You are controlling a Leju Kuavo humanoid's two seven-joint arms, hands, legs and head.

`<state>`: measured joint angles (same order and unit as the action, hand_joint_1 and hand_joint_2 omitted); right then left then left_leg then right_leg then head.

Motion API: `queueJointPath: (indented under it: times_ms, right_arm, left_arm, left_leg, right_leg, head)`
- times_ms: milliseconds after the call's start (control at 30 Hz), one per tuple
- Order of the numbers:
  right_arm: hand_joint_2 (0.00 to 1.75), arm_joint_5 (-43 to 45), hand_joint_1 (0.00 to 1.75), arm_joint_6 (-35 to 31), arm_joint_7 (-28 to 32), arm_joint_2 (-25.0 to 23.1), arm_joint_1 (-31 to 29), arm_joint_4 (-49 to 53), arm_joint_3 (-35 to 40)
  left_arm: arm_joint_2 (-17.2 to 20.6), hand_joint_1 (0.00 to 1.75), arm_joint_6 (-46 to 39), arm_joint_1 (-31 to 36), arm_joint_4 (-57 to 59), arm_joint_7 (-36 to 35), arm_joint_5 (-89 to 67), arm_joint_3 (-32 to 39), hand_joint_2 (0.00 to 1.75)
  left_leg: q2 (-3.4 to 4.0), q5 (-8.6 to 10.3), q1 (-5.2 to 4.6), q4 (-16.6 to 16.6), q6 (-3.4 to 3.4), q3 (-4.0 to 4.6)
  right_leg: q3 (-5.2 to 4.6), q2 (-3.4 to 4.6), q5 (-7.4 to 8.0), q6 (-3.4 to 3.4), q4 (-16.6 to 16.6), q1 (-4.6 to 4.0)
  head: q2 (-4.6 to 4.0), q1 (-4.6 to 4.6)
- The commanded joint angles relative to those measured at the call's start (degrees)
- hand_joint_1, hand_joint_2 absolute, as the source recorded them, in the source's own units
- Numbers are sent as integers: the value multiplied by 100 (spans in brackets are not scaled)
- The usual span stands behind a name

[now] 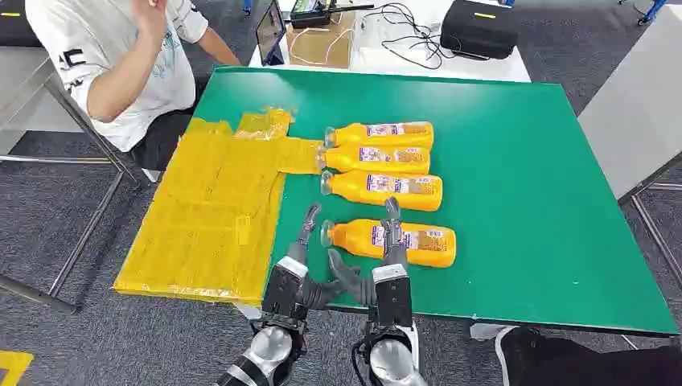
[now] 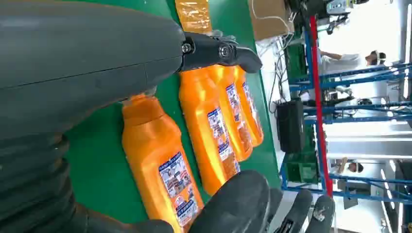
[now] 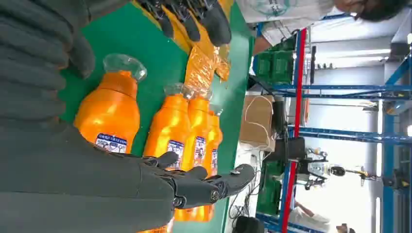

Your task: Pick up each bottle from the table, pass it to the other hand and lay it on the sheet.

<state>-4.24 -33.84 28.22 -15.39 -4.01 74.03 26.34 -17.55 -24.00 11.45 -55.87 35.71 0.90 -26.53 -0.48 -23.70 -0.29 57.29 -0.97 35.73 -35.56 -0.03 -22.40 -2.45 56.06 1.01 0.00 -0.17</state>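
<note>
Several orange bottles with clear caps lie side by side on the green table [image 1: 515, 177], caps toward the yellow sheet [image 1: 209, 217]. The nearest bottle [image 1: 426, 245] lies apart from the row behind it [image 1: 386, 186]. My right hand [image 1: 392, 257] reaches over this bottle's middle with its fingers stretched out above it, not closed. My left hand [image 1: 299, 265] is just left of the cap, fingers spread, holding nothing. In the left wrist view the nearest bottle [image 2: 155, 165] lies under my fingers [image 2: 218, 51]. In the right wrist view the same bottle [image 3: 109, 114] lies between thumb and fingers [image 3: 204, 187].
A person in a white shirt [image 1: 121, 56] sits at the table's far left corner. Behind the table are a cardboard box [image 1: 322, 40], cables and a black case [image 1: 478, 28]. A grey table [image 1: 635, 112] stands to the right. The sheet hangs over the table's left edge.
</note>
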Motion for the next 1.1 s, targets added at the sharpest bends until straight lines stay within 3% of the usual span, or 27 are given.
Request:
queueJointPath:
  times_ms: [33, 500, 1100]
  right_arm:
    - [175, -212, 0, -129, -82, -36, 230, -394, -179]
    - [175, -2864, 0, -215, -1301, 582, -190, -1068, -867]
    - [175, -4545, 0, 67, -2242, 1017, -248, -975, -1232]
  left_arm:
    - [-202, 0, -14, 124, 301, -53, 16, 177, 175]
    - [-245, 0, 89, 255, 485, 23, 96, 404, 175]
    - [-245, 0, 263, 204, 427, -89, -150, 427, 175]
  left_leg:
    - [-9, -13, 6, -5, 6, -32]
    - [-8, -9, 5, -3, 4, -30]
    - [-10, -8, 5, 1, 3, -20]
  right_leg:
    - [37, -12, -15, 8, -7, -7]
    - [38, -11, -10, 6, -10, -6]
    - [28, -12, -8, 5, -5, -6]
  head:
    - [0, 0]
    - [0, 0]
    - [2, -2]
